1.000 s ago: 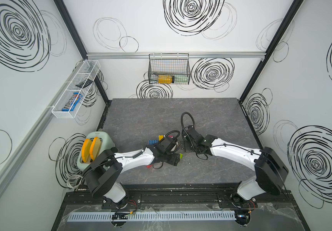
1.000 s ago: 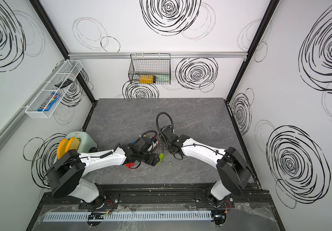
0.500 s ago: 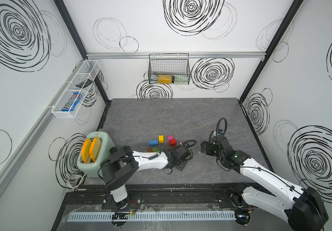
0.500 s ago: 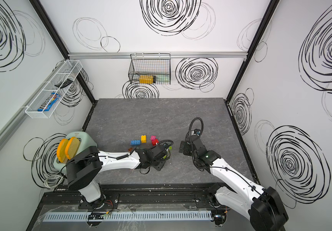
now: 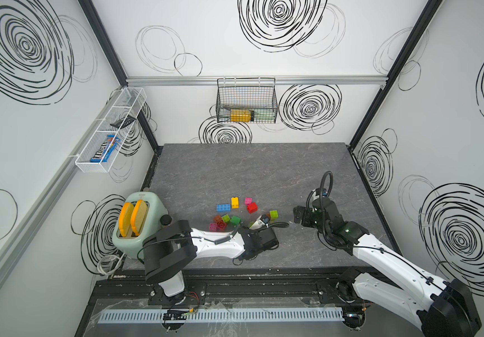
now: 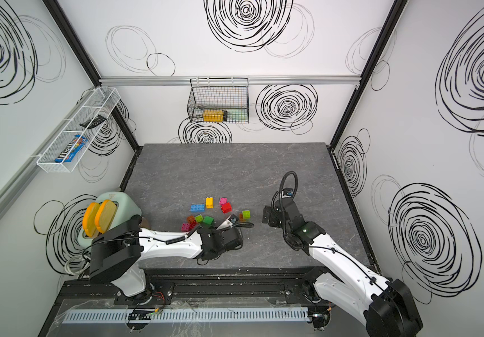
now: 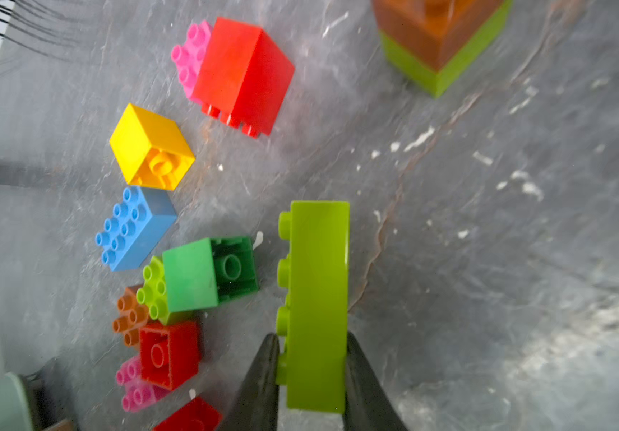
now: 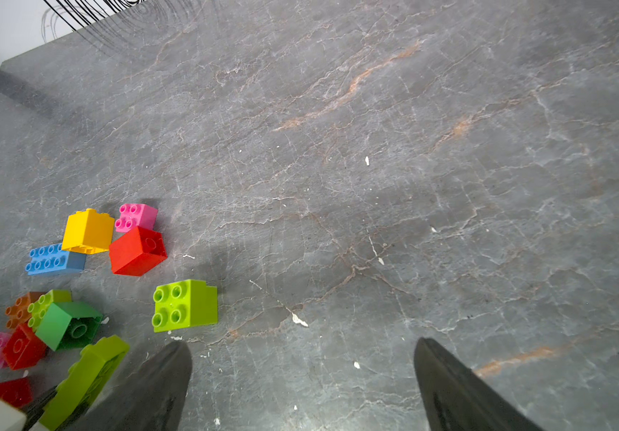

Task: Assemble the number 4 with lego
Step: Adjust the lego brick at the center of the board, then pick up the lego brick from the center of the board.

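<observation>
my left gripper [image 7: 311, 337] clamps the long lime brick [image 7: 319, 268] by one end, probably to keep its studs clear for stacking; my right gripper [image 8: 302, 347] hangs open.

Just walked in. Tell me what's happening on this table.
Two robot arms are working on a number 4 made of lego. The left gripper is shut on a long lime green brick, right beside the other bricks. The right gripper is open and empty over a bare part of the table. The rest, including a blue brick, a yellow brick and a red brick, lie scattered; no 4 shape shows yet.
</observation>
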Controlling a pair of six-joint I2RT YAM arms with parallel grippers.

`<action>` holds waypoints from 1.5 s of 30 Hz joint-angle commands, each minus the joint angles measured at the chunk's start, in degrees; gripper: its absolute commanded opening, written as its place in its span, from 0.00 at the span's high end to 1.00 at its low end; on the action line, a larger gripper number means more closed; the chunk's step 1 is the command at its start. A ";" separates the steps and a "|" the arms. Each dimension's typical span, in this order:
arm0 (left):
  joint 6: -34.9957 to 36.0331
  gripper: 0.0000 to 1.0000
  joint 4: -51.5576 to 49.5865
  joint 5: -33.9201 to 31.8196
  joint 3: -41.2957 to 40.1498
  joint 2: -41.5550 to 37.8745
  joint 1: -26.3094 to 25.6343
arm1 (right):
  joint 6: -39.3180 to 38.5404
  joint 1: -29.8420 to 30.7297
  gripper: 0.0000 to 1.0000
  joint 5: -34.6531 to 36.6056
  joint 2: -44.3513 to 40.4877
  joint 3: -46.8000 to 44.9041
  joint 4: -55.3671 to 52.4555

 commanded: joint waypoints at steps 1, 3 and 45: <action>-7.82 0.75 -10.76 -4.45 0.54 5.09 -2.48 | -1.88 -0.25 0.03 -0.16 -0.19 -0.55 1.56; -8.14 0.74 -12.65 -4.53 1.92 7.58 -4.24 | -2.35 -0.34 0.03 -0.38 -0.12 -0.64 1.49; 7.56 0.17 38.45 30.84 -26.45 -23.23 10.86 | -3.23 -0.52 0.03 -0.54 -3.09 -1.42 1.65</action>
